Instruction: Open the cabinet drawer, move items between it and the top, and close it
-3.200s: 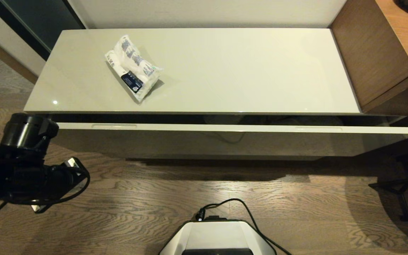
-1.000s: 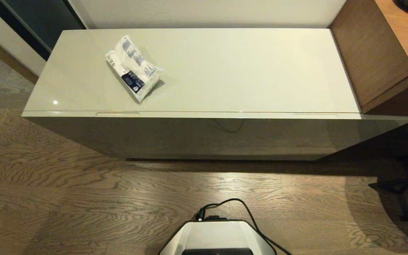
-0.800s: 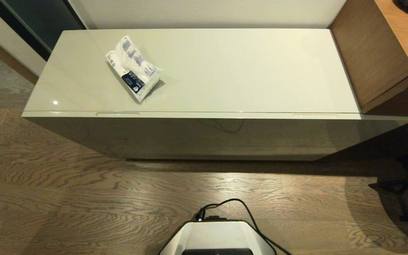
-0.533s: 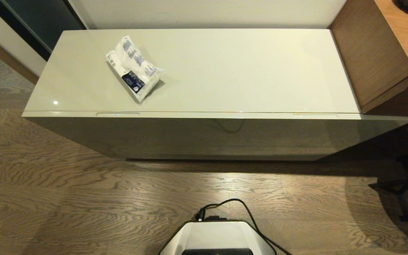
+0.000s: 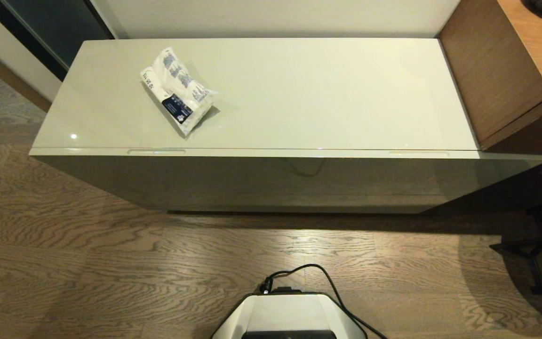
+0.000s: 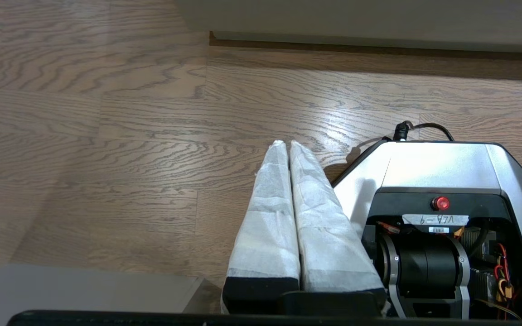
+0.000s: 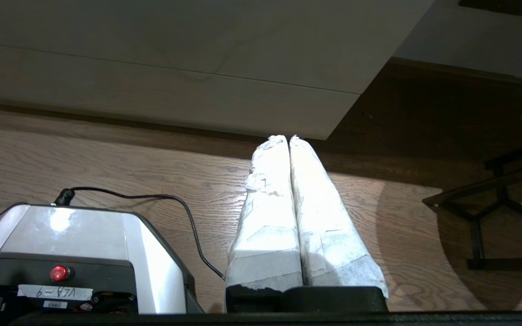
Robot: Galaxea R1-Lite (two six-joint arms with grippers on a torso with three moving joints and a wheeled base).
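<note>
Wood floor runs under a low cabinet, its cabinet drawer (image 5: 271,153) pushed flush, the small white packet (image 5: 178,90) lying on the top (image 5: 327,94).
Left gripper (image 6: 287,145) hangs pressed together, empty, over floor beside the robot base (image 6: 442,167); right gripper (image 7: 288,138) likewise, tips toward the cabinet's lower front, packet well beyond both.

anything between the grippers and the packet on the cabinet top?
Nothing visible. The white packet lies alone on the top; the left gripper and right gripper sit shut, low by the base.
</note>
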